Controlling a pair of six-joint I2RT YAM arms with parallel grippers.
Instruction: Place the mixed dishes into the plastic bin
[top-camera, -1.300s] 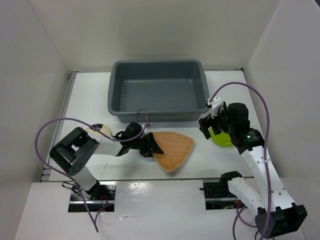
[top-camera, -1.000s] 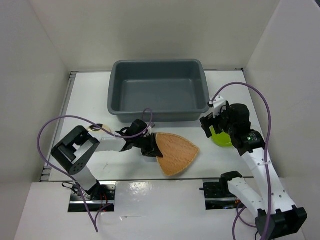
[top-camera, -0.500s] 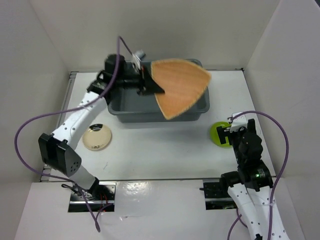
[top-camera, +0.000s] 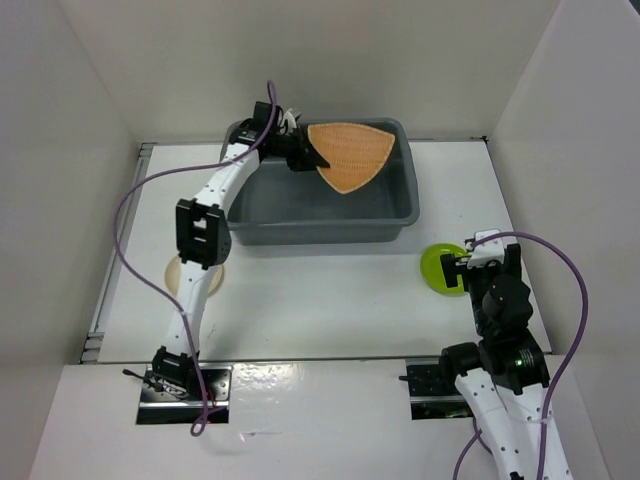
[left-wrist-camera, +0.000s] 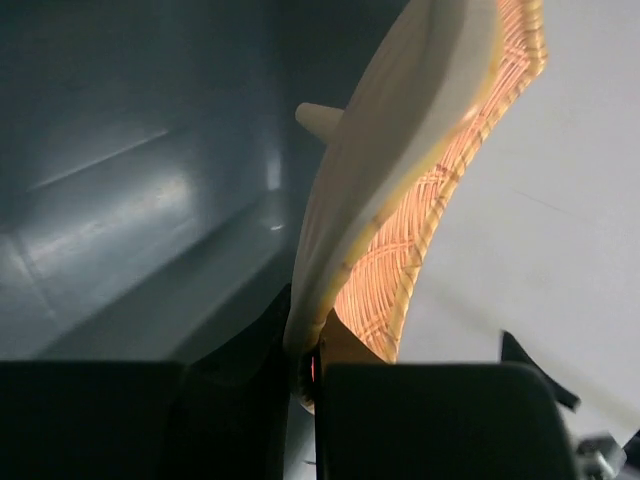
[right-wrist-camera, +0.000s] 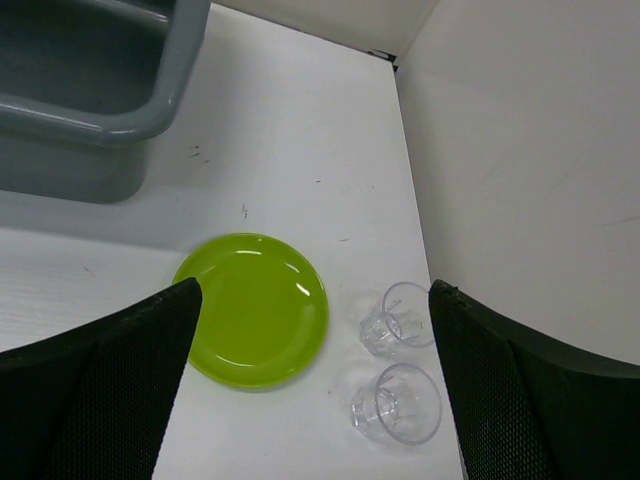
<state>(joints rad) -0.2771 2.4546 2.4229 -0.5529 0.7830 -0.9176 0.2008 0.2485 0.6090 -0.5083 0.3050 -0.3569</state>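
Note:
My left gripper (top-camera: 292, 150) is shut on the edge of the orange-brown woven plate (top-camera: 350, 155) and holds it tilted over the far part of the grey-blue plastic bin (top-camera: 405, 215). In the left wrist view the plate (left-wrist-camera: 400, 230) stands edge-on between my fingers, with the bin's inside (left-wrist-camera: 120, 200) to the left. My right gripper (top-camera: 462, 268) is open and empty above the lime-green plate (top-camera: 438, 268). The right wrist view shows that plate (right-wrist-camera: 255, 308) and two clear cups (right-wrist-camera: 398, 318) (right-wrist-camera: 397, 402) on the table. The cream saucer (top-camera: 172, 272) lies at the left, partly hidden by my left arm.
The bin's near right corner (right-wrist-camera: 100, 110) shows in the right wrist view. White walls close in the table on the left, back and right; the right wall (right-wrist-camera: 540, 150) stands just beyond the cups.
My left arm lifted the woven plate off the table in front of the bin and carried it up over the bin. My right arm moved to the right and rose a little, staying near the green plate.

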